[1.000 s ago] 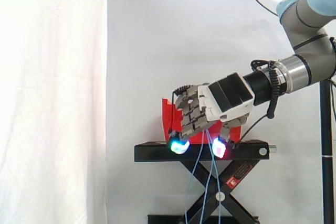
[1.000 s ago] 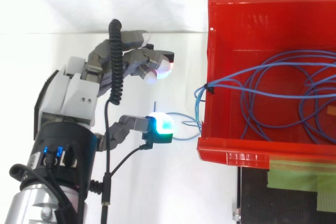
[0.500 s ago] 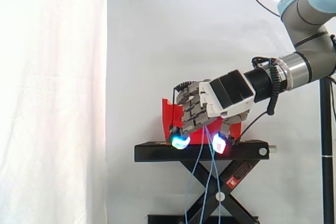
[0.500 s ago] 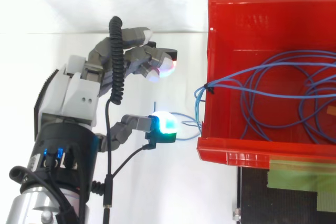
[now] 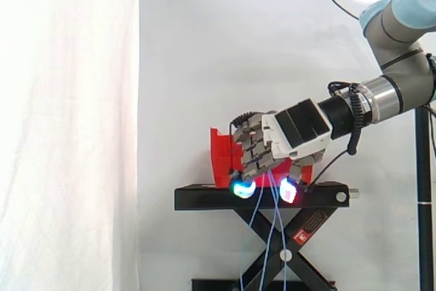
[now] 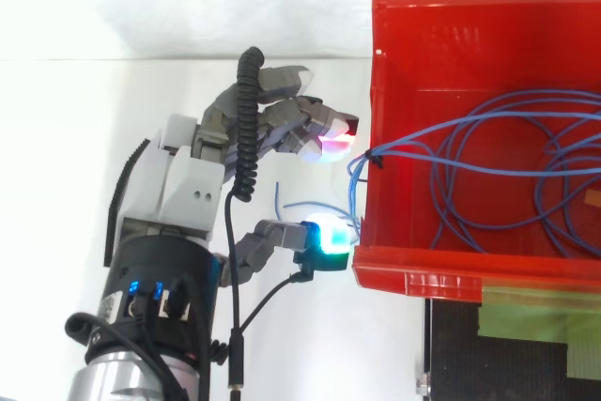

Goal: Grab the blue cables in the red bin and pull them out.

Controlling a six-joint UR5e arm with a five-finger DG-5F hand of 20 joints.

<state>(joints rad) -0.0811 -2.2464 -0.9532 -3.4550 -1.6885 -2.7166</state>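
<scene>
White curtain (image 5: pixel 68 127), red bin (image 6: pixel 423 279), blue cables (image 6: pixel 368 159) spilling out, robot hand (image 6: pixel 183 190) spread, seemingly empty

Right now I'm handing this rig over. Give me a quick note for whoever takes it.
Hand: open, at the front wall of the red bin, thumb and fingers apart on either side of the blue cables where they hang over that wall.
Cables: mostly coiled in the bin, with strands hanging down past the black stand.
Done: hand in place.
Left: close on the cables and pull them out.
</scene>
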